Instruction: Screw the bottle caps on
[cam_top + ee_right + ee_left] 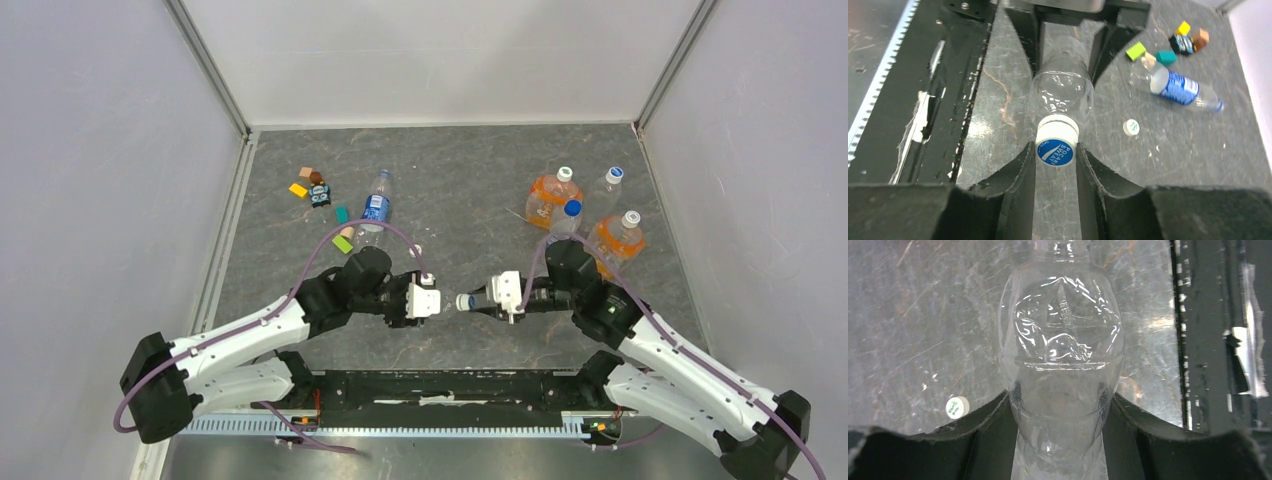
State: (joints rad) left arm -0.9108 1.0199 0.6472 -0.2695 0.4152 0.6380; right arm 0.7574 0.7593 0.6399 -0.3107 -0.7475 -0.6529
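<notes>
My left gripper (430, 298) (1060, 396) is shut on the body of the clear unlabelled bottle (1062, 340) (1063, 90) and holds it level above the table, neck toward the right arm. My right gripper (492, 298) (1056, 150) is shut on a white cap with a blue printed top (1056, 148) (465, 301), which sits at the bottle's mouth. The second bottle, with a blue label band (375, 208) (1178, 89), lies uncapped on the table at the back left. A loose white cap (1131, 127) (957, 407) (416, 250) lies on the table near it.
Two orange-liquid bottles (553, 197) (615, 240) and two clear bottles, one blue-capped (572, 212), stand at the back right. Small coloured blocks and a toy figure (320, 192) lie at the back left. A black rail (440, 385) runs along the near edge.
</notes>
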